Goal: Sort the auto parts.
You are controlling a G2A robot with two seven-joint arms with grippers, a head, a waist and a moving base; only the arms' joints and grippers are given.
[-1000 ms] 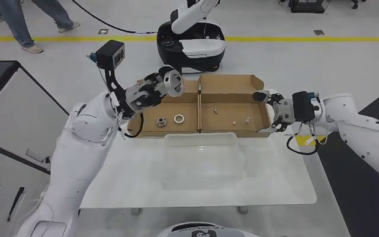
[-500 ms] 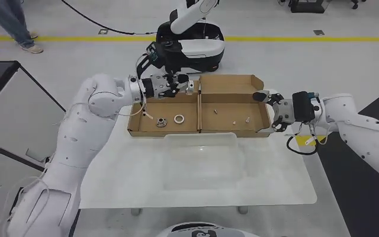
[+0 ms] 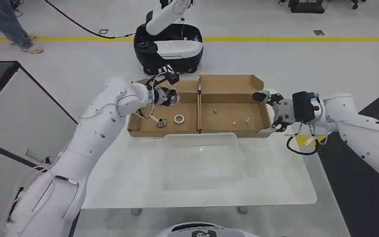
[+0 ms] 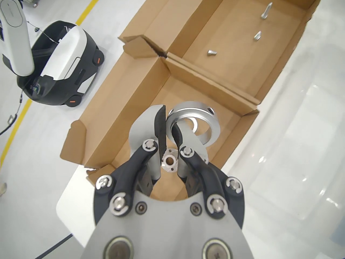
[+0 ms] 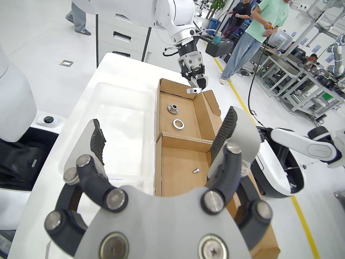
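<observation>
Clamped on just one thin edge of the collar (image 4: 188,108) by the left gripper (image 4: 167,125), above the box's left compartment (image 4: 129,95), with the right gripper (image 5: 161,122) gaping apart, risks pivoting loose and bouncing out.

Pale floor (image 3: 71,65), yellow line (image 3: 296,39)

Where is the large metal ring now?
The large metal ring is held by the left gripper above the far edge of the left cardboard box.

two rings (image 4: 188,106), one flange (image 5: 172,109), three screws (image 4: 212,52), two cardboard boxes (image 4: 242,20), one clear tub (image 3: 201,163)
</observation>
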